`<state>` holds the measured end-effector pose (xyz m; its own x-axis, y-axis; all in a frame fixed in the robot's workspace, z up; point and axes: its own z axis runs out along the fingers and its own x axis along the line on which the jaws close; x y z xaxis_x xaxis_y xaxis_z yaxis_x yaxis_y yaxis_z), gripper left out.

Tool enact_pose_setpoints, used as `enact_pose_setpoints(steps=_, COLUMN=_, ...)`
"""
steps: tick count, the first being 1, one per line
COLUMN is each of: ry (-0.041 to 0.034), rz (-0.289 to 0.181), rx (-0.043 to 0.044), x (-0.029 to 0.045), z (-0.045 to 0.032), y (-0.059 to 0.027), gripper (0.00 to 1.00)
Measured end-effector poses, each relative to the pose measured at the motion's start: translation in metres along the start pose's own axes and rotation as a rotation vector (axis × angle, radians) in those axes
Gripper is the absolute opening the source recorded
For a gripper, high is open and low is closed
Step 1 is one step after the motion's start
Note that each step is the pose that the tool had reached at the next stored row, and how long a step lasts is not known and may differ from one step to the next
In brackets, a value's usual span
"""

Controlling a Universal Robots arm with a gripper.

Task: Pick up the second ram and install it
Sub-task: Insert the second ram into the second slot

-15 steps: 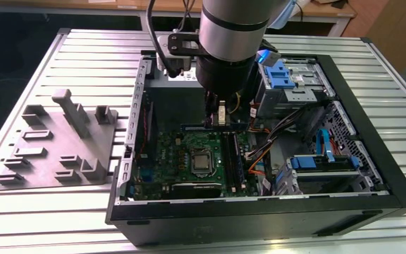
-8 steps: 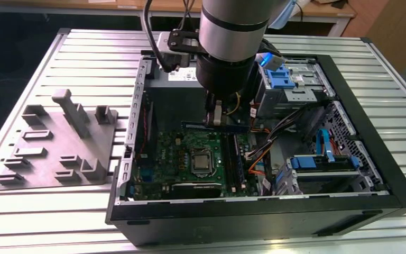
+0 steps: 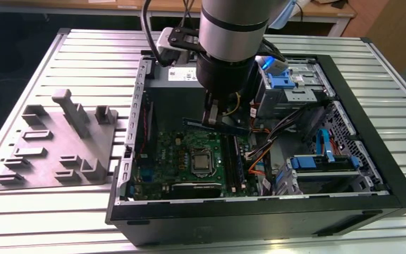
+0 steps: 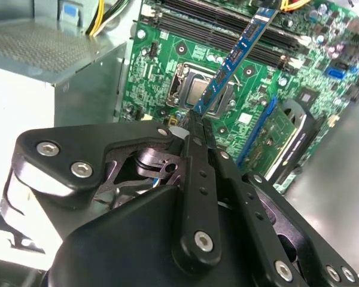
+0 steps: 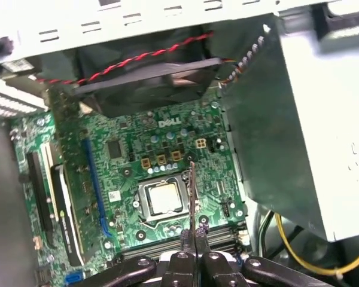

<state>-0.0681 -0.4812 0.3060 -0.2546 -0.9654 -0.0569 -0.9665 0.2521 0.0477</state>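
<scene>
Blue second ram (image 4: pixel 233 57), green motherboard (image 5: pixel 119 179), black end effector (image 4: pixel 196 122), silver ribbed table (image 3: pixel 40 211)

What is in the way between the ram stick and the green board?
Nothing visible. The pincer holds the second ram in the air above the motherboard, with bare board below it.

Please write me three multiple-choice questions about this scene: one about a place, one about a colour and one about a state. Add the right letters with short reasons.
1. Where is the second ram?
A. seated in a motherboard slot
B. in the air above the motherboard
C. lying flat on the motherboard

2. What colour is the motherboard?
A. green
B. red
C. white

3. How is the gripper?
A. open
B. shut with nothing in it
C. shut on the second ram

Answers: 1 B, the stick hangs clear of the board; 2 A, both wrist views show green; 3 C, the fingers clamp the stick near its middle.
</scene>
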Motion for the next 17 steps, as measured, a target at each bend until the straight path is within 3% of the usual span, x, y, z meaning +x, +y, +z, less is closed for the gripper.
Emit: enact_pose_setpoints(steps=17, ry=-0.0146, rz=0.308, rx=0.0175, x=0.0, z=0.0001, y=0.0, gripper=0.11)
